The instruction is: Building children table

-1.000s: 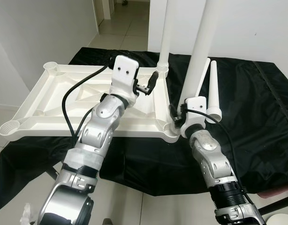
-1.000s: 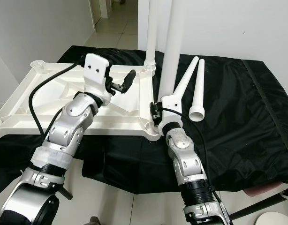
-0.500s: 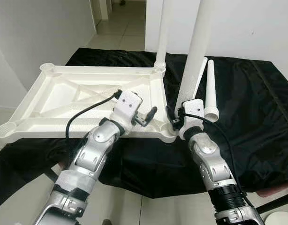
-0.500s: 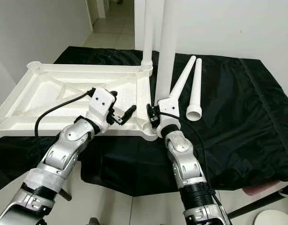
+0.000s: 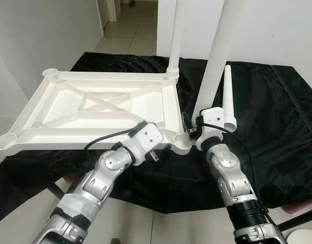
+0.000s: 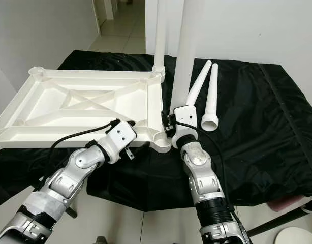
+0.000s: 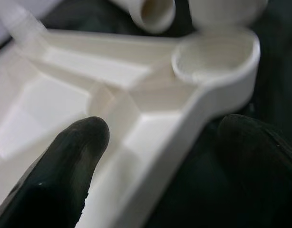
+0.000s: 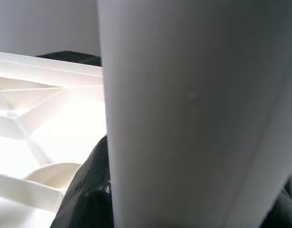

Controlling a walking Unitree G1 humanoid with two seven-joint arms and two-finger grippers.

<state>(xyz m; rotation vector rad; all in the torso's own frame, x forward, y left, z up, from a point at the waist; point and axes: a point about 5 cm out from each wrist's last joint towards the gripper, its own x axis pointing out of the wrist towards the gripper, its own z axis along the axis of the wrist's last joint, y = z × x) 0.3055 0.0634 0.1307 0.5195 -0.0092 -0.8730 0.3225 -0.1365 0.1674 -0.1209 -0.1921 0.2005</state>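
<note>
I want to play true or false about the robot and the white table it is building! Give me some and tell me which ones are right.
1. The white tabletop lies upside down on a black cloth. True.
2. The right pincer holds a red leg. False: the leg is white.
3. One leg already stands in the far corner socket. True.
4. All four legs are fitted. False: two loose legs lie on the cloth.
5. The left pincer is at the tabletop's near edge, one finger on each side of it. True.
</note>
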